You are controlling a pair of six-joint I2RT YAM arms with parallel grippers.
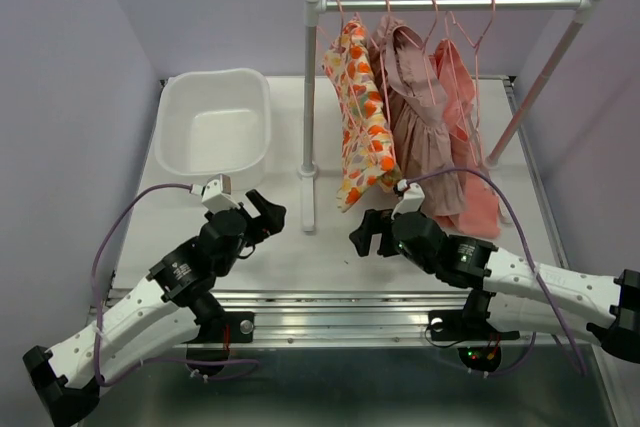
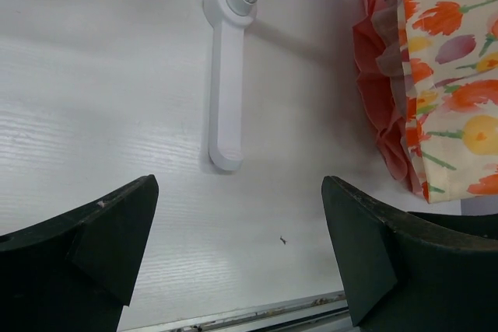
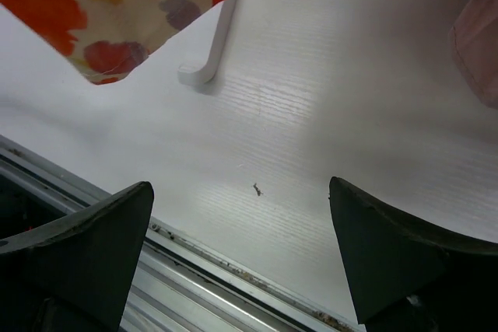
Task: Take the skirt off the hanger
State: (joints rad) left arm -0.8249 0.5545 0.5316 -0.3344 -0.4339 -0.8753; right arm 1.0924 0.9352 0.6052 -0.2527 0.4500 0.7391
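Note:
Three garments hang on pink hangers from a white rack bar [image 1: 450,4]: a floral orange-and-yellow one [image 1: 362,117], a mauve one [image 1: 415,107] and a salmon-pink one [image 1: 465,137]. I cannot tell which is the skirt. My left gripper [image 1: 268,215] is open and empty, well above the table, left of the rack post. My right gripper [image 1: 362,234] is open and empty, just below the floral hem. The left wrist view shows the open gripper [image 2: 237,184] with floral cloth [image 2: 451,75] at the right. The right wrist view shows the open gripper [image 3: 240,186] under the floral hem [image 3: 93,5].
A white plastic basin [image 1: 212,127] stands at the back left. The rack's left post [image 1: 309,97] rises from a white foot [image 2: 222,114] between the two grippers, and a slanted right leg [image 1: 535,87] stands at the right. The table's metal front rail [image 3: 194,262] is close below.

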